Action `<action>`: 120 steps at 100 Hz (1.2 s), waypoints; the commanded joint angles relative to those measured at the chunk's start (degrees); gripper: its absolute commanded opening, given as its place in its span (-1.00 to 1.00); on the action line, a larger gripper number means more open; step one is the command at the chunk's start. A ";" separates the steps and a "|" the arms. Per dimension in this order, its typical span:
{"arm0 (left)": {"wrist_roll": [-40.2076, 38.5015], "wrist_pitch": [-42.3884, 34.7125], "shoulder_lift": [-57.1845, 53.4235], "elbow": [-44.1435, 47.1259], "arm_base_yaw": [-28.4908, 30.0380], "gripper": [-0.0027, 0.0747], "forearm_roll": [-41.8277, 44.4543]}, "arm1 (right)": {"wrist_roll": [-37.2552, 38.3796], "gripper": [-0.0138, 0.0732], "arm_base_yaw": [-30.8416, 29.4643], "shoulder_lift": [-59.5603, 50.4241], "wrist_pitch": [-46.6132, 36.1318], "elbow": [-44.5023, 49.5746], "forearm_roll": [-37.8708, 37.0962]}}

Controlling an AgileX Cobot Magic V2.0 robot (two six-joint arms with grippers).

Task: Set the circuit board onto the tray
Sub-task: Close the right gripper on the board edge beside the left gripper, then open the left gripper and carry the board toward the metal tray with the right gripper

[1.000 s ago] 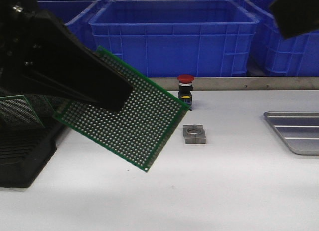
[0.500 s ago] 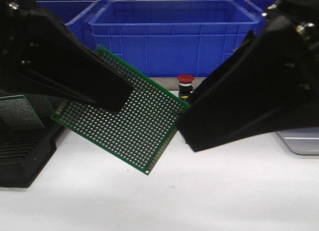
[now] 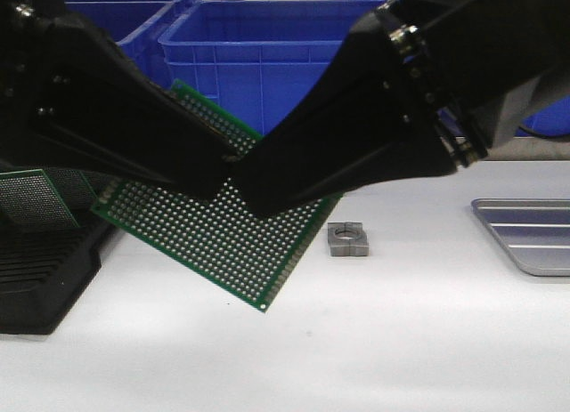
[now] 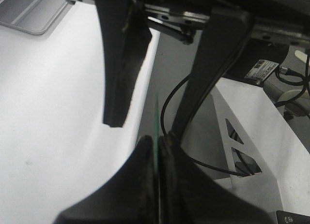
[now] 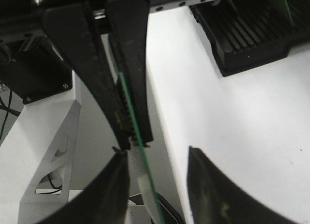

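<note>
A green perforated circuit board (image 3: 223,230) hangs tilted above the table, left of centre. My left gripper (image 3: 218,176) is shut on its upper part; in the left wrist view its jaws (image 4: 157,141) pinch the thin green edge (image 4: 157,117). My right gripper (image 3: 254,194) reaches in from the right, over the board's upper right edge. The right wrist view shows that gripper (image 5: 157,154) open, with the board's edge (image 5: 131,108) between its fingers and nearer one of them. The silver tray (image 3: 530,234) lies flat at the table's right edge.
A black slotted rack (image 3: 44,278) at the left holds another green board (image 3: 31,198). A small grey metal block (image 3: 347,238) lies mid-table under the right arm. Blue crates (image 3: 312,65) line the back beyond a metal rail.
The right arm swung in from the upper right and moved left until its open fingers straddle the board's edge. It now hides the red button. The left gripper and board barely moved.
</note>
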 commanded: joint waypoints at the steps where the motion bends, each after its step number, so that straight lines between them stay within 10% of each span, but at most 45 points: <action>1: -0.26 2.22 -1.11 -1.42 -0.66 -0.98 -3.96 | -0.63 -0.40 -0.03 -1.13 3.08 -1.70 3.01; 16: -0.26 2.34 -1.11 -1.42 -0.66 -0.88 -3.96 | -0.63 -0.83 -0.03 -1.13 3.46 -1.70 3.01; 47: -0.26 2.36 -1.11 -1.53 -0.54 0.51 -4.68 | -0.63 -0.84 -0.08 -1.13 4.07 -1.70 2.91; 80: -0.26 -7.99 -3.18 -1.86 5.38 0.54 -3.08 | 7.74 -0.84 -4.54 -1.19 2.52 -1.70 -3.14; 120: -0.26 -7.62 -4.69 -3.47 11.02 0.54 -3.08 | 21.55 -0.84 -27.77 -1.19 -4.18 -1.70 -5.60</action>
